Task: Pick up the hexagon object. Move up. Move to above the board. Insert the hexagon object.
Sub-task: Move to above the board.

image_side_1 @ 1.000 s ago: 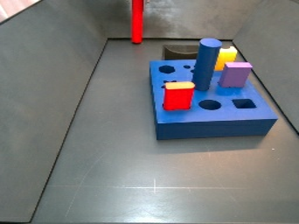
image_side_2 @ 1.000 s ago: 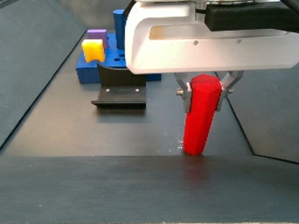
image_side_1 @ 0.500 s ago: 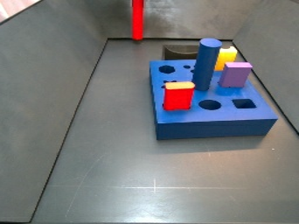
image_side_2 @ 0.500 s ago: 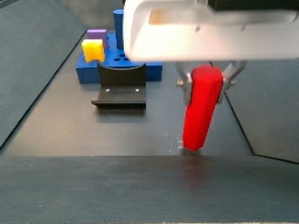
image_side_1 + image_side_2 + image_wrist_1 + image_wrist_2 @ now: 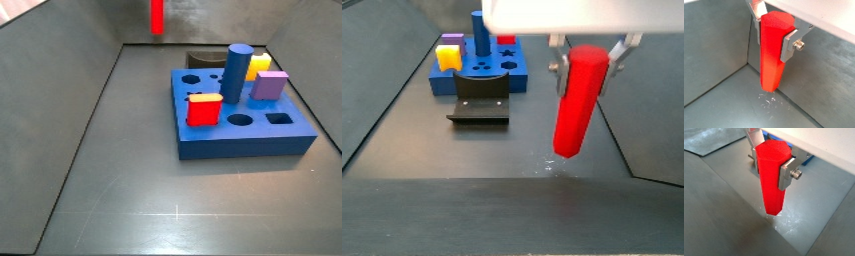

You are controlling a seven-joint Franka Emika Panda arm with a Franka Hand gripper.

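Note:
The hexagon object (image 5: pixel 577 100) is a long bright red bar, held upright by its top end in my gripper (image 5: pixel 588 62). Its lower end hangs a little above the grey floor near the back wall. Both wrist views show the silver fingers (image 5: pixel 791 42) clamped on the bar's (image 5: pixel 772 55) opposite sides, and likewise (image 5: pixel 787 174) on the bar (image 5: pixel 772 188). In a side view only the bar (image 5: pixel 156 15) shows, at the far end. The blue board (image 5: pixel 241 140) lies right of centre, far from the gripper; it also shows in a side view (image 5: pixel 476 70).
In the board stand a tall blue cylinder (image 5: pixel 237 72), a short red block with yellow top (image 5: pixel 203 108), a purple block (image 5: pixel 271 85) and a yellow block (image 5: pixel 258 66). The dark fixture (image 5: pixel 480 105) stands between board and gripper. Grey walls enclose the floor.
The gripper has risen with the red bar in it. The bar's lower end has lifted off the floor. The board and its pieces have not moved.

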